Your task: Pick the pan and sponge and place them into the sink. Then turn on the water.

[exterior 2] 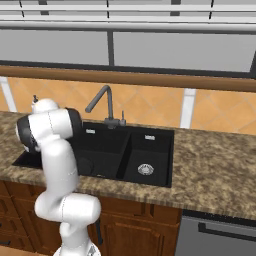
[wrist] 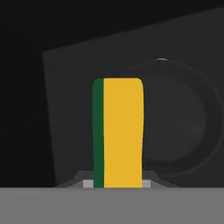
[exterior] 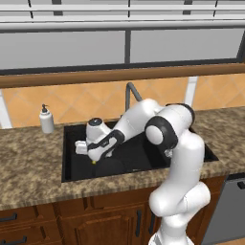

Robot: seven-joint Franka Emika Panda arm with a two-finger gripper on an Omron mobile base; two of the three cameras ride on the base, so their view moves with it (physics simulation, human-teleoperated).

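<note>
So I'm down in the wide basin of the one matte black double-basin sink (exterior: 72, 143), near the counter's (exterior: 28, 162) front edge. One round black frying pan (wrist: 175, 118) lies right below my pincer (exterior: 95, 160), which is pinching the single green-and-yellow sponge (wrist: 118, 133), long axis lying roughly level.

No text, label, brand, number or sign can be read anywhere in these pictures.
</note>
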